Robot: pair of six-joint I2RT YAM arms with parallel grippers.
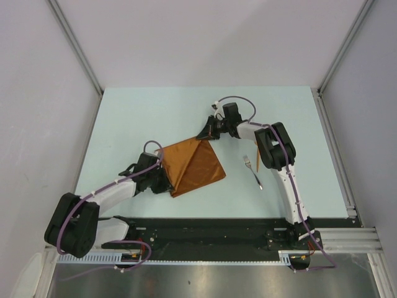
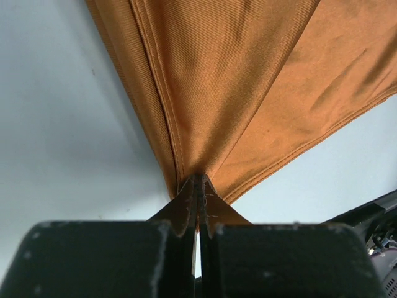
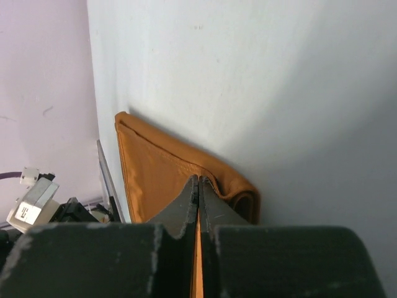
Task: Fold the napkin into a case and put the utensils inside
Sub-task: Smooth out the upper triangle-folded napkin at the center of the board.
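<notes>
Two tools, both shut on one cloth. My left tool (image 2: pixel 198 189) has its jaws pressed together on a corner of the napkin (image 1: pixel 195 164), and the cloth fans away from the pinch in a tented ridge. My right tool (image 3: pixel 198 186) is likewise clamped tight, on the far corner, where a doubled edge shows two layers between the jaws. The napkin lies mid-desk (image 1: pixel 136 118), stretched between the two tools and partly folded along a diagonal crease. The fork (image 1: pixel 251 169) lies on the desk to its right, apart from the cloth; no spoon is in view.

Handling, as I judge it: the napkin is light, soft and limp, with no stiffness of its own, so any unsupported span will sag. It is not fragile. The weave and stitched hem (image 2: pixel 160 93) give good purchase, so corners and hemmed edges are the places to grip. Stacked layers may slide over each other unless pinched together.
</notes>
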